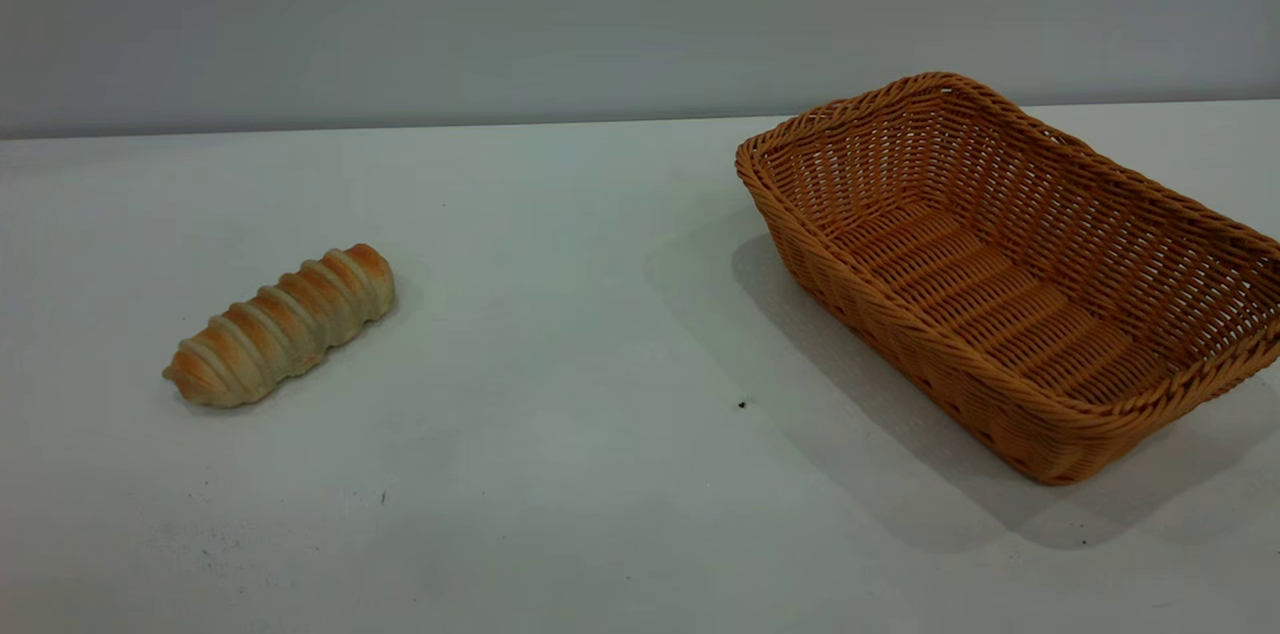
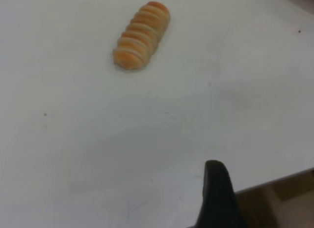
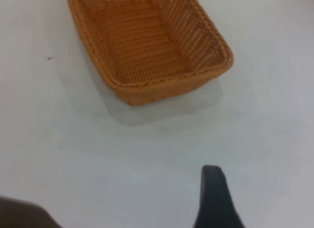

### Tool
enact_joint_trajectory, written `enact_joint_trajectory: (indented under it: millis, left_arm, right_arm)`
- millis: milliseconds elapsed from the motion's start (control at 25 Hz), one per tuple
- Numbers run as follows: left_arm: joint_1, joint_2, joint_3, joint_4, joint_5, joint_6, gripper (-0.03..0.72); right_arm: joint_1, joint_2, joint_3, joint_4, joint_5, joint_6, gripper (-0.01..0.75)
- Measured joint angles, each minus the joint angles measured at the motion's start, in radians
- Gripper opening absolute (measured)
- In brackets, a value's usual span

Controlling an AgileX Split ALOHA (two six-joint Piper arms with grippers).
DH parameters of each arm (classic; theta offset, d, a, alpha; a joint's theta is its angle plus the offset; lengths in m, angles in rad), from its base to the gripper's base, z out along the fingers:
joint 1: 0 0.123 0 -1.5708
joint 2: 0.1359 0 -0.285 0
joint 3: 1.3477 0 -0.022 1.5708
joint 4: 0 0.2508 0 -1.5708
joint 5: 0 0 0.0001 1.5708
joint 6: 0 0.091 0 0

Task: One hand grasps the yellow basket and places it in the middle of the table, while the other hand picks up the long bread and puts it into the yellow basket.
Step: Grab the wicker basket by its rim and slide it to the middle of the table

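The long bread (image 1: 280, 326) lies slantwise on the left part of the white table (image 1: 600, 314), with nothing touching it. On the right stands the yellow basket (image 1: 1010, 274), empty, one corner cut off by the picture's edge. Neither arm appears in the exterior view. In the left wrist view the bread (image 2: 142, 35) is far from my left gripper (image 2: 218, 196), of which only one black part shows, high over the table's near edge. In the right wrist view the basket (image 3: 147, 41) sits well ahead of my right gripper (image 3: 215, 198), also seen only as one black part.
A grey wall (image 1: 600, 14) runs behind the table. The table's edge (image 2: 274, 181) passes just beside my left gripper, with brown floor beyond it. A few small dark specks (image 1: 741, 404) dot the tabletop between bread and basket.
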Motion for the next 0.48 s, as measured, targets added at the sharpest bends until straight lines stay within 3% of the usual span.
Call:
enact_joint_trajectory:
  millis: [240, 480]
  left_arm:
    - [-0.016, 0.0, 0.0, -0.002, 0.0, -0.013, 0.534]
    - [-0.016, 0.146, 0.0, 0.054, -0.014, -0.139, 0.517]
  right_arm:
    - [0.087, 0.0, 0.0, -0.006, 0.0, 0.01, 0.53]
    - [0.097, 0.048, -0.018, -0.09, -0.028, 0.15, 0.522]
